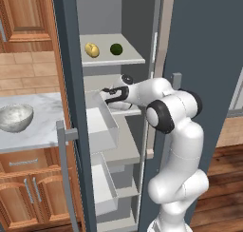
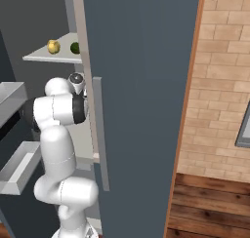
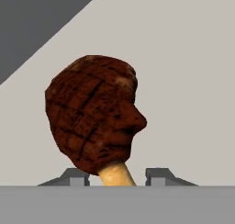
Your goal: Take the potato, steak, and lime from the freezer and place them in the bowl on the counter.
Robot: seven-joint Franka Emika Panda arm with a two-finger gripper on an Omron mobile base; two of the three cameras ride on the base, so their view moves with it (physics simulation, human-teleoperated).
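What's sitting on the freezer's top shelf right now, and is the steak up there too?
On the top shelf of the freezer: the potato and the lime, side by side. The steak isn't there; it lies lower, at the claw. The shelf's rear right corner is hidden.

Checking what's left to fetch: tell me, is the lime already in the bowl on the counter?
No. In the left base view the lime sits beside the potato on a freezer shelf, while the bowl on the counter holds nothing.
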